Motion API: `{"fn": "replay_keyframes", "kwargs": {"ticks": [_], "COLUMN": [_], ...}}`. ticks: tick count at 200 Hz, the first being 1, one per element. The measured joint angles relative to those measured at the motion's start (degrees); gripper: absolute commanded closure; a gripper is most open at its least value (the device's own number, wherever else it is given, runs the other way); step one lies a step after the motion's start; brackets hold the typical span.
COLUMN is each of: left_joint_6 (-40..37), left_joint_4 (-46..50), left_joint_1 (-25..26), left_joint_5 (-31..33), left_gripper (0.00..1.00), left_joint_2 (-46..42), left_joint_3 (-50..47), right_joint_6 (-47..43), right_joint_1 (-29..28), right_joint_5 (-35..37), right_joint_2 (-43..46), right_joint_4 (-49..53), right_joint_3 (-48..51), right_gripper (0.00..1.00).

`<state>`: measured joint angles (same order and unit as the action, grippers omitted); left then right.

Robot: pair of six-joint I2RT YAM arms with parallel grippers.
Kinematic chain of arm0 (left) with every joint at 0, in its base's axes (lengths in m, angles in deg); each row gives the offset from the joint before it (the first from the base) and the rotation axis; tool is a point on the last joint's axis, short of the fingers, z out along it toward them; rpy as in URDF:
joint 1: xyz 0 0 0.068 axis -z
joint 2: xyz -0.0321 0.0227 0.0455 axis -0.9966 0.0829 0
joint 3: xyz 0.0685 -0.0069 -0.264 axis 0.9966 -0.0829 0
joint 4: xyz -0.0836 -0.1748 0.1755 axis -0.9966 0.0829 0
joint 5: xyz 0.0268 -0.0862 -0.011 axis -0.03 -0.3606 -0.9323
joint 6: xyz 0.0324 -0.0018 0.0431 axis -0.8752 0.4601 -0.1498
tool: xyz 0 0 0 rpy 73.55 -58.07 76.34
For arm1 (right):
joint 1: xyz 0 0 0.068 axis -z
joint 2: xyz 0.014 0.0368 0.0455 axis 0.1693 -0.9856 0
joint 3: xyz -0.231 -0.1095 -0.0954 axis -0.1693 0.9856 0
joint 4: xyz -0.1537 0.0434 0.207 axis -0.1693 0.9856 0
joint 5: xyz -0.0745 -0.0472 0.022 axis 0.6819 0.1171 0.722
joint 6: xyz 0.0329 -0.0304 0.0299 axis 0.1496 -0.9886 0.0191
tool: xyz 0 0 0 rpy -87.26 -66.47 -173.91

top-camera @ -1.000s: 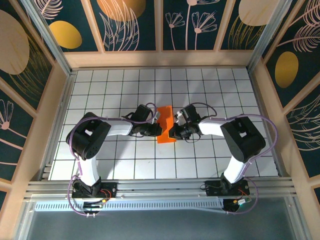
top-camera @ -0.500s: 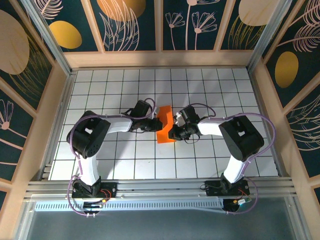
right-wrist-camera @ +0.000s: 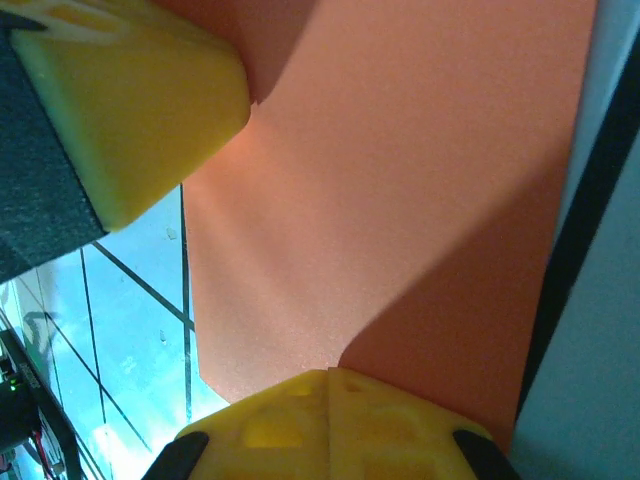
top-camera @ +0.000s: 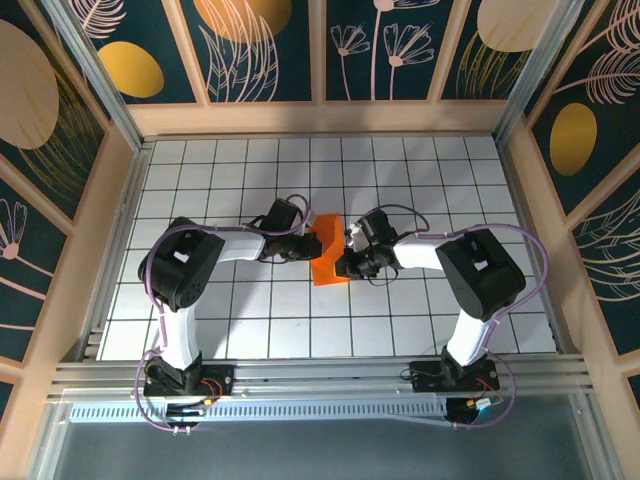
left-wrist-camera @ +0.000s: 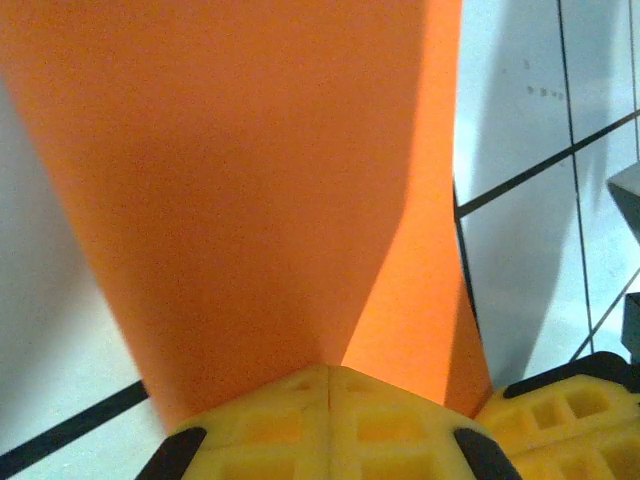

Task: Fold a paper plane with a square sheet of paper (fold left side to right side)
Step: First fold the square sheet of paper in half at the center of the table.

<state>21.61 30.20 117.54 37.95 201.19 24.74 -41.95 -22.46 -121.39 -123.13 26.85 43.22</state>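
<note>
The square sheet of paper [top-camera: 331, 262] lies folded into a narrow bright orange strip at the middle of the grid table. My left gripper [top-camera: 311, 246] rests against its upper left edge, fingers shut. From the right, my right gripper [top-camera: 343, 266] meets the paper's lower right edge, also shut. In the left wrist view the shut yellow fingertips [left-wrist-camera: 328, 372] press on the orange paper [left-wrist-camera: 250, 170], with the other arm's yellow finger [left-wrist-camera: 565, 420] at the lower right. The right wrist view has my right gripper [right-wrist-camera: 328, 374] pressed on the paper [right-wrist-camera: 400, 200], and the left arm's finger [right-wrist-camera: 130, 90] sits at the top left.
The white grid table [top-camera: 420, 180] spreads all around the paper. Wooden walls [top-camera: 320, 118] with dark floral panels close in the back and both sides. Both arm bases [top-camera: 185, 380] stand on the metal rail at the near edge.
My left gripper has slid up along the paper's left edge toward the back. The paper has tilted slightly. The right gripper has barely moved.
</note>
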Motion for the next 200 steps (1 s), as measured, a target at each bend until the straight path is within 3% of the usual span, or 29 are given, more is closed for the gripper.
{"fn": "replay_keyframes", "kwargs": {"ticks": [96, 200], "left_joint_6": [-1.11, -2.82], "left_joint_4": [-0.61, 5.27], "left_joint_1": [-1.95, -5.64], "left_joint_5": [-0.09, -0.85], "left_gripper": [1.0, 0.98], "left_joint_2": [1.03, 7.96], "left_joint_3": [0.87, 12.59], "right_joint_6": [-1.66, -2.51], "right_joint_1": [0.0, 0.0], "right_joint_5": [0.9, 4.22], "right_joint_2": [-0.96, -1.73], "right_joint_4": [-0.39, -4.57], "right_joint_3": [-1.2, -1.57], "right_gripper": [1.0, 1.0]}}
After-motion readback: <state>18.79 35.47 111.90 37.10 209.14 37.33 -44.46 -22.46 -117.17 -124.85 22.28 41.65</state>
